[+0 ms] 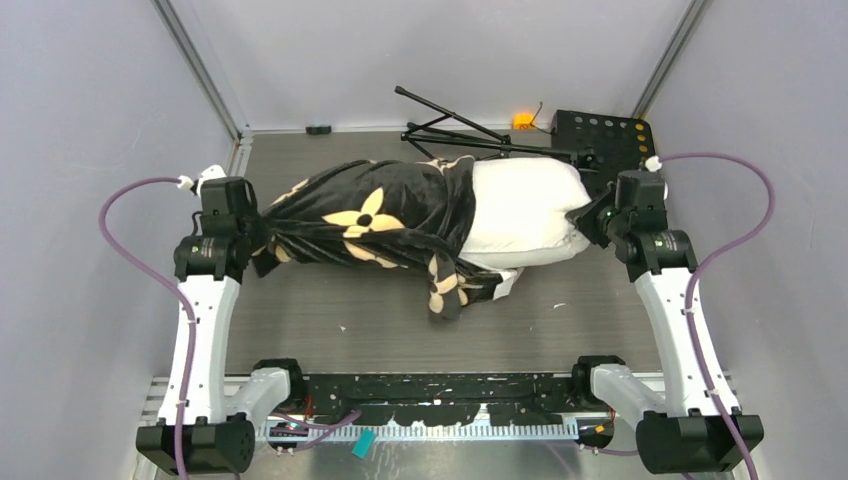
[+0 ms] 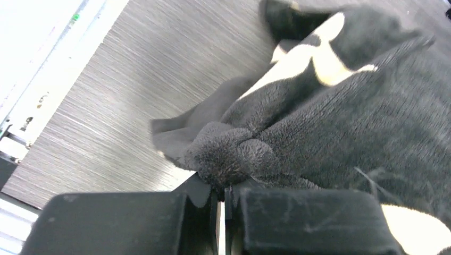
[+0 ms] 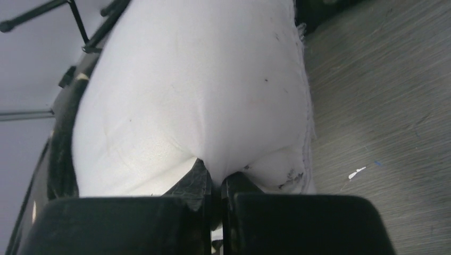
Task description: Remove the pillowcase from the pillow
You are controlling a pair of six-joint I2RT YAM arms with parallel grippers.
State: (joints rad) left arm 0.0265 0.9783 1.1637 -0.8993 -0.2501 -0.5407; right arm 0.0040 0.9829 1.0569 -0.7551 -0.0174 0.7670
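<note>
the left gripper was clamped on a bunched, fuzzy nub of the black plush pillowcase near the brushed grey tabletop's left edge; the right gripper pinched a smooth fold of the plump white pillow, half bared, toward the right edge. a perforated black plate sat at the far right corner.

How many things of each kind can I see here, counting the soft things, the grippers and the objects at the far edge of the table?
pillowcase: 1
pillow: 1
grippers: 2, the left gripper and the right gripper
perforated plate: 1
folded black stand: 1
small orange item: 1
small black block: 1
Total: 8
</note>
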